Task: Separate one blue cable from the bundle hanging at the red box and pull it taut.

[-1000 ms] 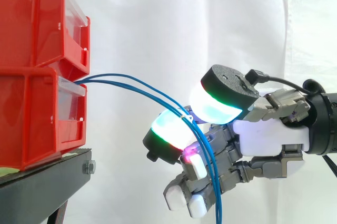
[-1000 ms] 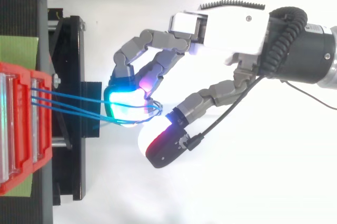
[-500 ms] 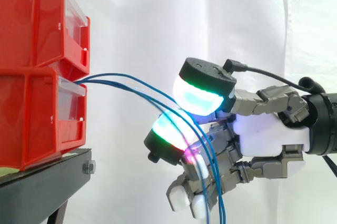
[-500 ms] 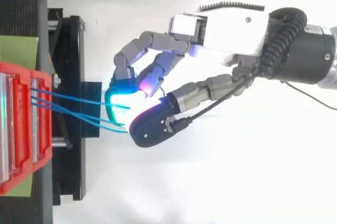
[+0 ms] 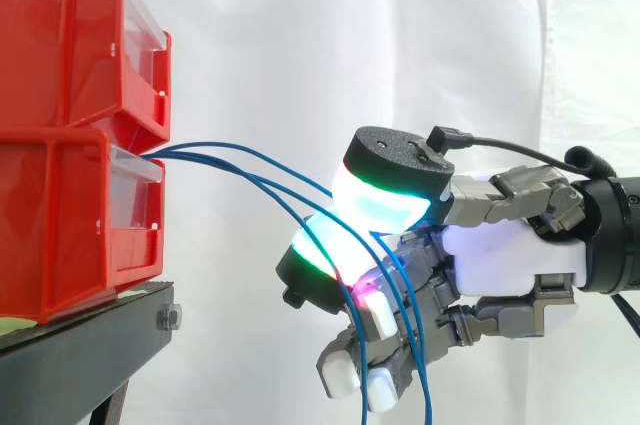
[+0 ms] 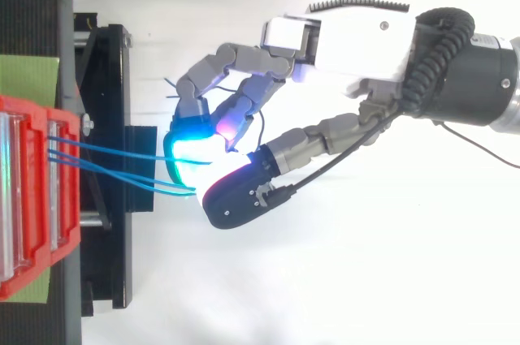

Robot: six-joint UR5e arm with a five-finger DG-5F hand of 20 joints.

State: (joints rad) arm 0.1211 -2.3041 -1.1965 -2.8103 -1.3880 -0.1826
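Red bins [image 5: 70, 135] are stacked two high at the left of the side view, resting on a black stand [image 5: 80, 345]. From the clear front of the lower bin, several thin blue cables [image 5: 170, 152] come out together. They fan apart as they arc to the right and downward in front of a white curtain [image 5: 300, 25]. Right of the bins, and well apart from them, is the robot's hand [image 5: 510, 255], which reaches in from the right edge. Its fingers [image 5: 315, 250] are curled. The thumb's glowing green and cyan pad presses down close against a glowing pad below it. One cable runs between these two pads, so the hand is pinching it. The others pass in front of the lower pad. Below the pinch the cables hang down in front of the lower curled fingers. From above, the cables cross the gap from the bin to the hand and vanish under the thumb's dark back.
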